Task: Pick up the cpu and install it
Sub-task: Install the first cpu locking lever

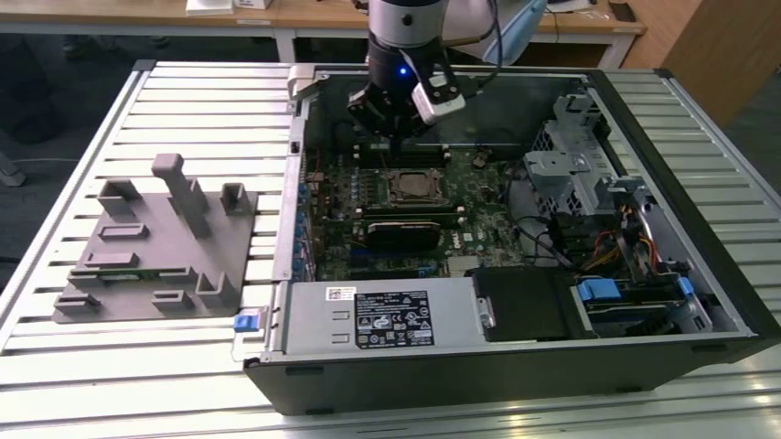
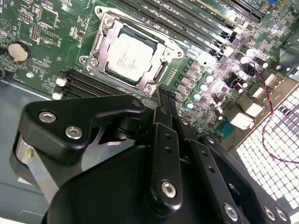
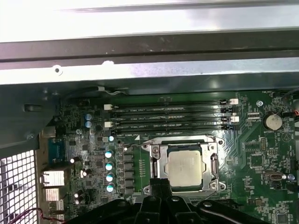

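The cpu [image 2: 127, 58], a small square chip with a pale silvery top, lies flat inside the metal-rimmed socket frame [image 2: 100, 44] on the green motherboard. It shows in both wrist views [image 3: 186, 168] and in the exterior view [image 1: 411, 186]. My gripper [image 2: 161, 93] hangs just above the board, beside the socket's edge nearest the memory slots. Its black fingers [image 3: 161, 184] are pressed together with nothing between them. In the exterior view the gripper [image 1: 388, 137] sits inside the open computer case, just behind the socket.
Black memory slots [image 3: 170, 119] run beside the socket. The case wall [image 3: 140, 70] stands close behind them. A grey moulded tray [image 1: 159, 247] lies on the slatted table at the exterior view's left. A power supply [image 1: 379, 315] and drive cage [image 1: 586, 183] fill the case's front and right.
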You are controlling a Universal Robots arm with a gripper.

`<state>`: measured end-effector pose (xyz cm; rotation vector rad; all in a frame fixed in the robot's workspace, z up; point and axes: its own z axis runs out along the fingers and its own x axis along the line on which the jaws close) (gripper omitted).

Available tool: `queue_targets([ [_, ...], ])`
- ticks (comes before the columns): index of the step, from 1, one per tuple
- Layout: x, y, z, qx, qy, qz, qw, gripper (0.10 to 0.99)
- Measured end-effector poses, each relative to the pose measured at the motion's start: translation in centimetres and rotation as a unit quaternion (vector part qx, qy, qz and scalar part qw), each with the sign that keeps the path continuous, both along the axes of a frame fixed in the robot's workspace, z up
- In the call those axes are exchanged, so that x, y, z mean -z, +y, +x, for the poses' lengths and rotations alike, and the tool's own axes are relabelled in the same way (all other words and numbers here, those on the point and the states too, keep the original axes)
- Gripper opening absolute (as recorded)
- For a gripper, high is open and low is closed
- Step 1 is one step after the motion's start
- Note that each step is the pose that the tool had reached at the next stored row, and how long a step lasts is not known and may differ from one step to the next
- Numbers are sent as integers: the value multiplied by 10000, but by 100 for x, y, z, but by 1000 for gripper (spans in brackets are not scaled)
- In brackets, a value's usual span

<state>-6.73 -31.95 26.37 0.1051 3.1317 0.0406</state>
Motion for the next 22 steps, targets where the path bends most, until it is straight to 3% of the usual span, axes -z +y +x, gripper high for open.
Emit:
queue_targets([
  [8, 0, 0, -69, -3, -58, 0, 10000, 118],
  [22, 7, 7, -284, -32, -65, 4, 10000, 118],
])
